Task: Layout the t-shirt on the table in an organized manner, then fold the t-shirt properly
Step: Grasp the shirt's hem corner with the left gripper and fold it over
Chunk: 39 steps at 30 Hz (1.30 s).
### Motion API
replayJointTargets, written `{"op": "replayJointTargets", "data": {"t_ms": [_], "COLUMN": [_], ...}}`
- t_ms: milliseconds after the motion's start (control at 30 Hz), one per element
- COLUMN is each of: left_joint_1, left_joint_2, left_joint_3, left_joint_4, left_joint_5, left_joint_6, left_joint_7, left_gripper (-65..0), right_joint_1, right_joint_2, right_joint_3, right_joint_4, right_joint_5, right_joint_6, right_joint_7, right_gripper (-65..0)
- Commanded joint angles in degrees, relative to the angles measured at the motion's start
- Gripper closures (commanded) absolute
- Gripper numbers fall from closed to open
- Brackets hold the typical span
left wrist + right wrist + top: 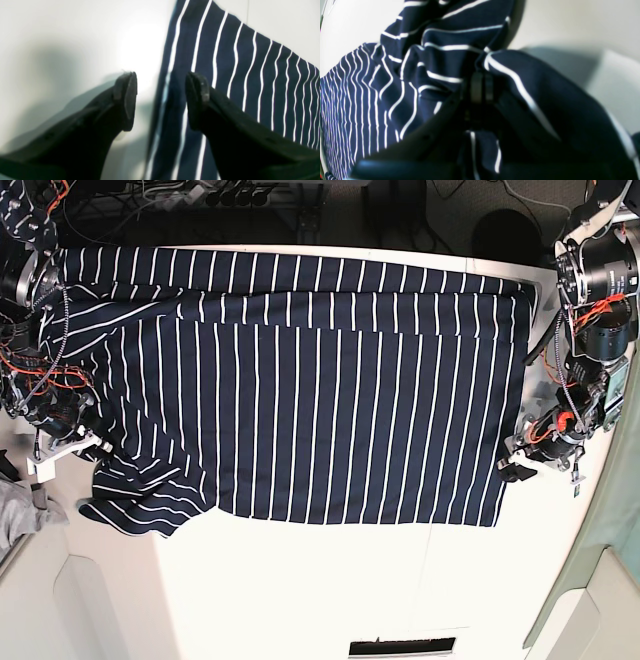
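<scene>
Jaws on the left gripper [161,100] stand spread apart with nothing between them, poised over the boundary where the t-shirt [330,410] ends and bare white table [300,590] begins; in the base view this arm sits at the right edge of the cloth. On the other arm, the right gripper [482,87] has its jaws pinched tight on a bunched fold of the striped fabric, which humps up around the fingers at the left side of the base view. Most of the shirt lies spread flat across the far half of the table, with a band along the far edge doubled over, while the left end near the clamped gripper is rumpled and one sleeve curls toward the near-left. It looks like a light, limp knit that will sag, stretch and crease rather than hold a shape, so lifting from a single point should drag it into folds. Edges, hems or corners seem the best places to take hold, ideally two at once.
</scene>
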Motion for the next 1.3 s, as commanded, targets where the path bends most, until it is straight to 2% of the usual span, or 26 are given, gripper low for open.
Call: {"op": "replayJointTargets", "data": {"t_ms": [0,100,200,333,400,500,533,600,700,767,967,1267], "left_joint_1": [-1.6,-1.9,-1.9,-1.9,-1.9,-1.9,-1.9,-2.1,-2.1,-2.1,-2.1,-1.9], "left_joint_2": [0.0,1.6,3.0,3.8,3.8,3.6,3.6,3.2,2.1,1.3,-1.1,-1.3], "left_joint_3": [0.0,0.0,0.0,0.0,0.0,0.0,0.0,0.0,0.0,0.0,0.0,0.0], "left_joint_4": [0.4,0.4,0.4,0.4,0.4,0.4,0.5,0.5,0.8,1.4,1.8,2.5], "left_joint_5": [0.0,1.7,2.5,2.6,2.7,2.8,2.8,2.7,2.6,1.2,-4.2,-5.7], "left_joint_6": [-0.1,0.0,2.1,2.2,2.2,2.2,2.1,-1.4,-10.1,-13.1,-13.1,-13.1], "left_joint_7": [0.0,-0.7,-0.8,-1.4,-1.6,-2.5,-2.7,-3.4,-4.2,-4.1,-4.1,-2.3], "left_gripper": [-33.5,-33.5,-33.5,-32.6,-24.6,-2.4,0.0,0.0,0.0,0.0,0.0,0.0], "right_joint_1": [0.9,0.9,0.9,0.9,0.9,0.9,0.9,0.9,0.9,0.9,0.9,0.9], "right_joint_2": [0.8,0.8,0.8,0.8,0.8,0.8,0.8,0.8,0.8,0.8,0.8,0.8], "right_joint_3": [0.1,0.1,0.1,0.1,0.1,0.1,0.1,0.1,0.1,0.1,0.1,0.1], "right_joint_4": [0.5,0.5,0.5,0.5,0.5,0.5,0.5,0.5,0.5,0.5,0.5,0.5], "right_joint_5": [-0.6,-0.6,-0.6,-0.6,-0.6,-0.6,-0.6,-0.6,-0.6,-0.6,-0.5,-0.6], "right_joint_6": [-0.3,-0.3,-0.3,-0.3,-0.3,-0.3,-0.3,-0.3,-0.3,-0.3,-0.3,-0.1], "right_joint_7": [-0.6,-0.6,-0.7,-0.6,-0.6,-0.6,-0.6,-0.6,-0.6,-0.6,-0.6,-0.4], "right_gripper": [0.0,0.0,0.0,0.0,0.0,0.0,0.0,0.0,0.0,0.0,0.0,0.0]}}
